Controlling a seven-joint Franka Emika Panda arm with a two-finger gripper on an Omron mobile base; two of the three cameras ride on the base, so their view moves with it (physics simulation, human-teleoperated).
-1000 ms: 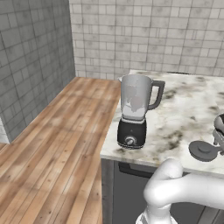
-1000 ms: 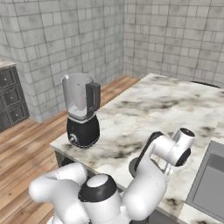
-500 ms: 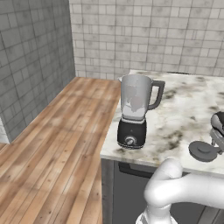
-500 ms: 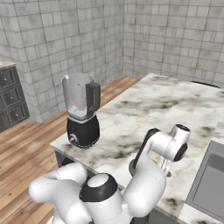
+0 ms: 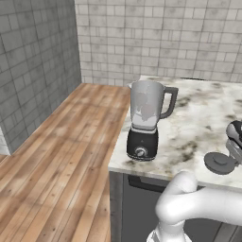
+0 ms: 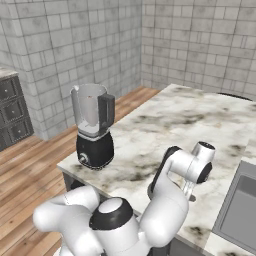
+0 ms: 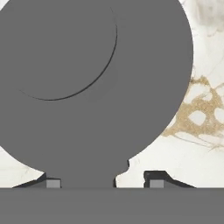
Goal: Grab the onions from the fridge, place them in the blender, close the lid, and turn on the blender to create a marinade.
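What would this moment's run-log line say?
phase: picking up lid | gripper: low over lid, jaws either side | lid: flat on counter | blender: jar open, lid off

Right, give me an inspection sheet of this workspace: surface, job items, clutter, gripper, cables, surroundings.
Surface: marble counter, white with brown and grey veining.
Job's things: blender stands upright near the counter's corner, jar mouth uncovered, pale contents inside, too unclear to identify; lid lies flat on the counter, apart from the blender.
Clutter: nothing seen.
Gripper: gripper low over the lid, one dark fingertip on either side of a tab on the lid's edge; a grip cannot be confirmed.
Cables: nothing seen.
Surroundings: grey tiled walls, wooden floor, sink set in the counter, dark drawer unit by the wall.
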